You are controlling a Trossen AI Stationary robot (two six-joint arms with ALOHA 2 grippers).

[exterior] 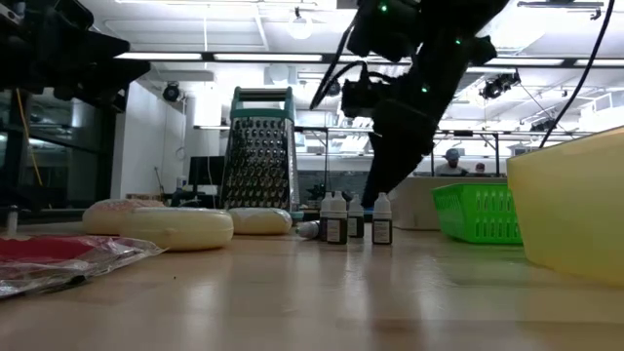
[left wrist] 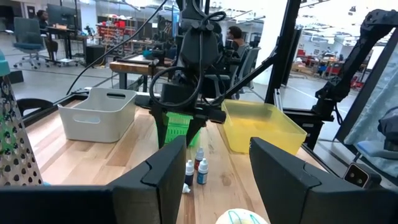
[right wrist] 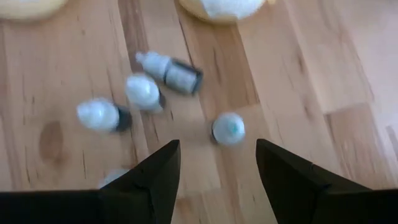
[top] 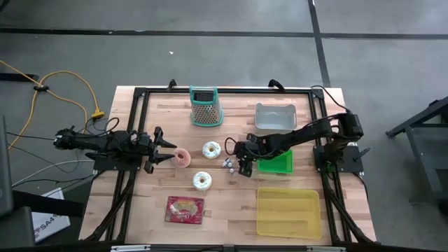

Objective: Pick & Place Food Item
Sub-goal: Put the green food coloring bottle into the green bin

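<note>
Several small white dropper bottles (right wrist: 143, 91) stand in a cluster on the wooden table (top: 231, 203), one lying on its side (right wrist: 169, 70). My right gripper (right wrist: 217, 168) hangs open just above them, slanting down, with one capped bottle (right wrist: 228, 128) just ahead of the gap between its fingers and touching nothing. The bottles (top: 228, 164) lie left of the right gripper (top: 239, 159) in the high view. A pink donut (top: 183, 157) and two white-iced donuts (top: 211, 149) (top: 202, 180) rest flat nearby. My left gripper (top: 168, 150) waits open and level beside the pink donut.
A metal grater (top: 205, 106) and a white bin (top: 275, 115) stand at the far side. A green basket (top: 275, 162) sits under my right arm, a yellow bin (top: 288, 210) at the near right, a red packet (top: 185, 209) near the front edge.
</note>
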